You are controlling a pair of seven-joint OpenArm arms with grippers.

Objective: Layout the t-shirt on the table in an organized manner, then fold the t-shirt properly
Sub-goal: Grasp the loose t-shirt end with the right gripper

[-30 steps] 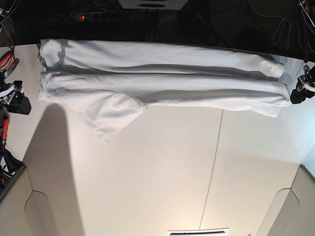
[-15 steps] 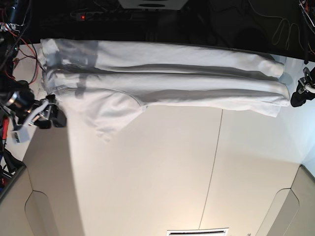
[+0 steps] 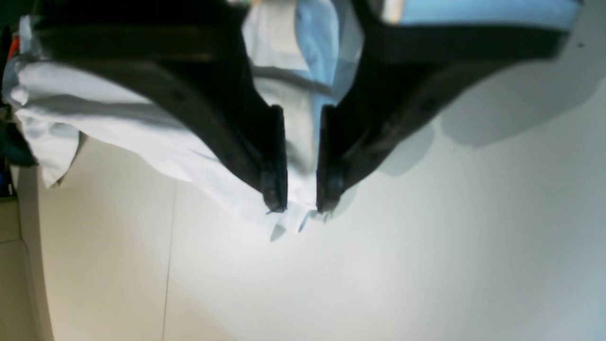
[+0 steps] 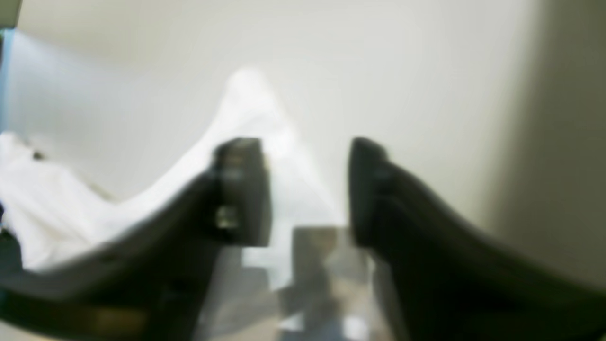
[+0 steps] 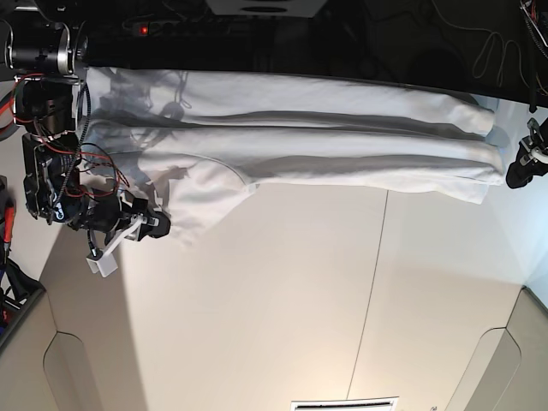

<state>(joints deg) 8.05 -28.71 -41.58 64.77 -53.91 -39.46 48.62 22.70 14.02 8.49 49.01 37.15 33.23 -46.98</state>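
T-shirt [image 5: 291,145]: soft, light, limp cotton; lies in long folded bands along the far edge of the table [image 5: 282,308], one sleeve drooping toward the near side. Will sag and crease if lifted by one point; take at hem corners and sleeve edge. Left gripper [image 3: 300,206]: narrow, above the table by the shirt's end, nothing gripped. Right gripper [image 4: 307,189]: jaws apart, at the sleeve, nothing gripped.

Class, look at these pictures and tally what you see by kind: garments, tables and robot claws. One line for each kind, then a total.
T-shirt: 1
Table: 1
Claws: 2, left claw and right claw
Total: 4
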